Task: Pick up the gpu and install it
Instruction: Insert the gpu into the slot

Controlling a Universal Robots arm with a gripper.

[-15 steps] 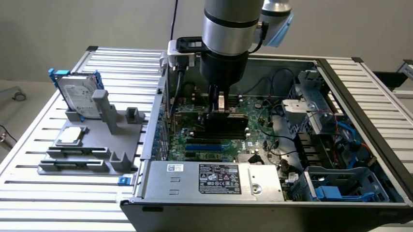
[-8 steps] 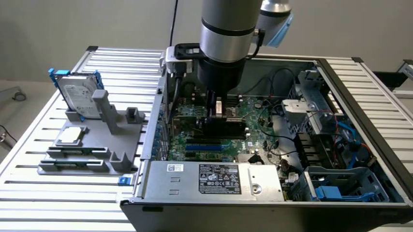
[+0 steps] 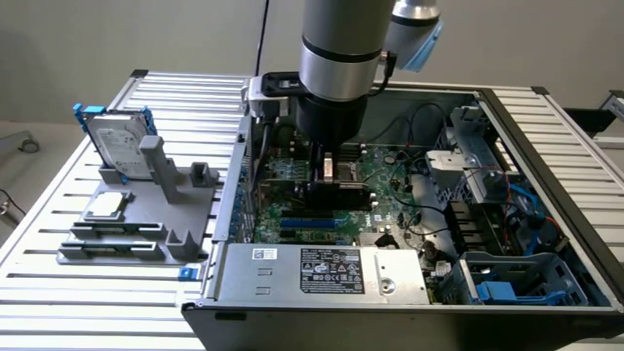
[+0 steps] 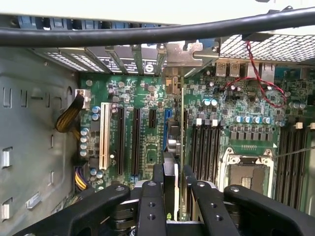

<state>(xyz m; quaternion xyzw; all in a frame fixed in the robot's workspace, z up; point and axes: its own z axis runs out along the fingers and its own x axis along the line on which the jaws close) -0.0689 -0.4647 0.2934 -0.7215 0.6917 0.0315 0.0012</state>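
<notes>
The gpu is a thin black card held on edge low over the green motherboard, inside the open computer case. My gripper reaches straight down into the case and is shut on the card's upper edge. In the wrist view the gpu appears edge-on, running from between my black fingers toward the rear slot brackets. It stands over the blue slot area, just beside the black expansion slots. Whether its edge sits in a slot is hidden.
Outside the case, a grey holder carries a silver hard drive with a blue frame and a small square CPU chip. The power supply fills the case front. An empty CPU socket, memory slots and red wires flank the card.
</notes>
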